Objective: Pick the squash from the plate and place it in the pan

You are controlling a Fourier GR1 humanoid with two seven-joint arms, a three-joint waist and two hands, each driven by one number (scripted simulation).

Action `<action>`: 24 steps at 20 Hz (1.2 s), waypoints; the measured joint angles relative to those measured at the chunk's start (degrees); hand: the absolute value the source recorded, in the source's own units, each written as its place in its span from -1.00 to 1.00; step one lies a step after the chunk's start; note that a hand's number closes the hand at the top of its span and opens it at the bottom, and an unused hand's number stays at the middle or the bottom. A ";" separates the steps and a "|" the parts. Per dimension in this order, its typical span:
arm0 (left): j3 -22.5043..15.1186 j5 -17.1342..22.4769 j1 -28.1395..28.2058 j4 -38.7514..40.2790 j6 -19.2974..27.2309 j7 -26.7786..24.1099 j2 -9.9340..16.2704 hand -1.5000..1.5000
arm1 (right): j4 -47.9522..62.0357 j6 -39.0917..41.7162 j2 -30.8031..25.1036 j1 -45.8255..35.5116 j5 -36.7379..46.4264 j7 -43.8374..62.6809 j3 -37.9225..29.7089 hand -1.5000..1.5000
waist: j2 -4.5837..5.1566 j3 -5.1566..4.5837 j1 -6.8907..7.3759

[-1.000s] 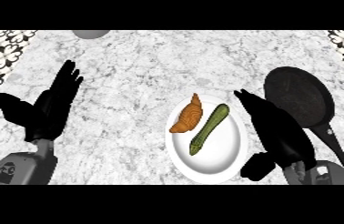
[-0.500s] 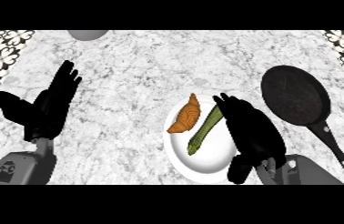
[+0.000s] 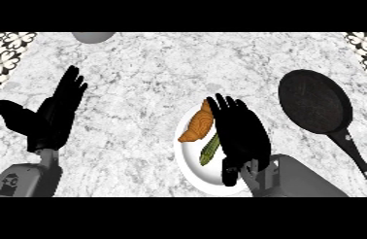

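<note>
While flat, robot hand (image 3: 240, 133) covers squash (image 3: 209, 149).

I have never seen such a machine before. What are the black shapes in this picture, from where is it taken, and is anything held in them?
The picture is taken as from the robot's own head, looking steeply down at a marble kitchen counter. The black shapes are its two hands on grey forearms. The left hand rests open at the left side, fingers up, holding nothing. The right hand is spread over a white plate, its fingers straight; it holds nothing yet. On the plate lie a green squash, partly hidden by the hand, and an orange-brown croissant. A black pan stands to the right, with nothing in it. A grey round object shows at the top edge; I cannot tell what it is.
</note>
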 measured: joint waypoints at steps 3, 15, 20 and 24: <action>0.16 -0.67 -0.16 -0.36 0.19 0.33 -0.10 0.00 | 3.61 0.52 2.19 -0.70 1.25 -0.51 -0.65 -1.00 | 0.03 0.01 -0.05; 1.54 -1.06 0.01 -1.37 -0.75 2.31 -0.76 0.00 | 14.25 1.78 7.79 0.19 7.93 -3.25 -3.45 -1.00 | 0.06 0.06 -0.23; 2.04 -1.69 1.97 -1.15 -2.10 0.22 -1.43 0.00 | 19.14 2.22 9.96 0.85 10.71 -5.40 -5.46 -1.00 | 0.08 0.05 -0.16; 3.51 -1.69 0.20 -0.78 -2.63 1.96 -1.54 0.00 | 21.52 2.22 10.88 2.51 14.00 -7.74 -6.76 -1.00 | 0.09 0.06 -0.27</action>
